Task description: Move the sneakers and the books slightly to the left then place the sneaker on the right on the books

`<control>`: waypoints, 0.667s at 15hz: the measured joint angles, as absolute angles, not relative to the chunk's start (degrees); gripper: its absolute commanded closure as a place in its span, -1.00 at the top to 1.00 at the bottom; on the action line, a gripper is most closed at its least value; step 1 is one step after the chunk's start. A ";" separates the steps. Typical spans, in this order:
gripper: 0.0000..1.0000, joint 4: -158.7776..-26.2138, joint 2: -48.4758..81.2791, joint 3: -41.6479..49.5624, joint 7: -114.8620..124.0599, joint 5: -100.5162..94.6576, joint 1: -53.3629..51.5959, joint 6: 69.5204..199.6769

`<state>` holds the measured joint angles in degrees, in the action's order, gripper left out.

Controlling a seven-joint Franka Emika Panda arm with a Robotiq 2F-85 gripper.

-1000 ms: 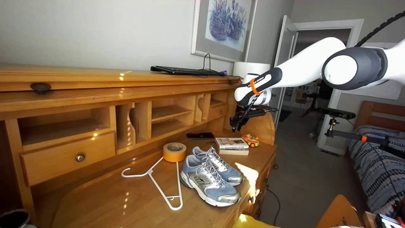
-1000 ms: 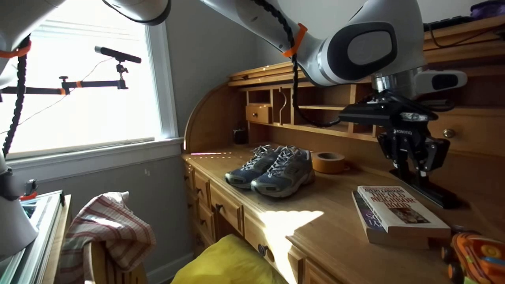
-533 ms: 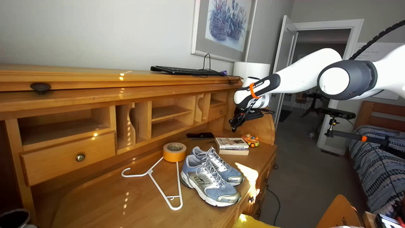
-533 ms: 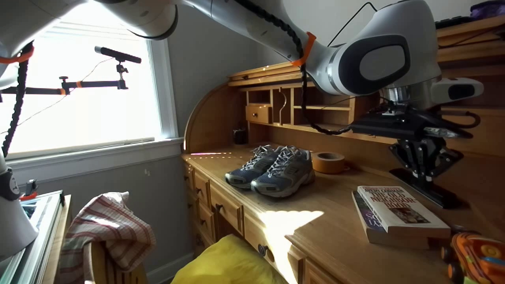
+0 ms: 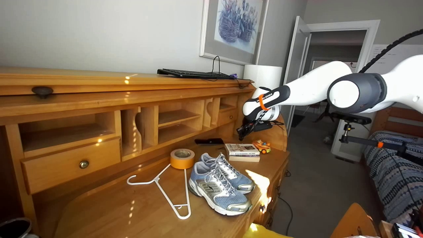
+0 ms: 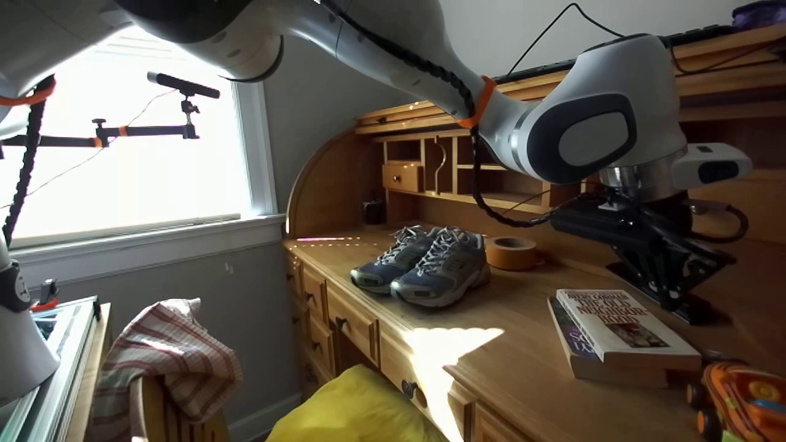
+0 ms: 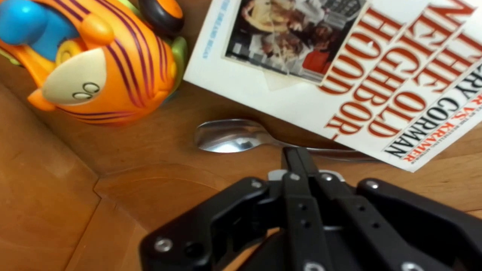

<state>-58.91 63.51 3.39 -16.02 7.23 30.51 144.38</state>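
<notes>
The two grey-blue sneakers (image 5: 219, 191) stand side by side on the desk, toes toward its front edge; they also show in an exterior view (image 6: 439, 270). The books (image 5: 243, 152) lie in a low stack of two, a white-covered one on top, also in an exterior view (image 6: 626, 328) and in the wrist view (image 7: 376, 94). My gripper (image 7: 299, 152) has its fingertips together with nothing between them. It points down beside the books' back edge, toward the desk's rear (image 6: 672, 298). Its height above the desk is hard to tell.
A spoon (image 7: 233, 136) lies by the books, partly under them. An orange toy car (image 6: 746, 396) sits beside the books. A flat black object (image 5: 209, 141) lies behind them. A tape roll (image 5: 182, 158) and white hanger (image 5: 162, 188) lie by the sneakers. Desk compartments (image 5: 178, 115) rise behind.
My gripper has come down toward the desk behind the books. Its fingers, apart one second ago, have come together. The sneakers and books have not moved.
</notes>
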 measured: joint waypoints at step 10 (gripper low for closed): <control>-1.00 -54.24 67.98 2.54 -14.19 7.74 31.31 144.44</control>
<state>-54.24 67.98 2.54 -14.19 7.74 31.31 144.44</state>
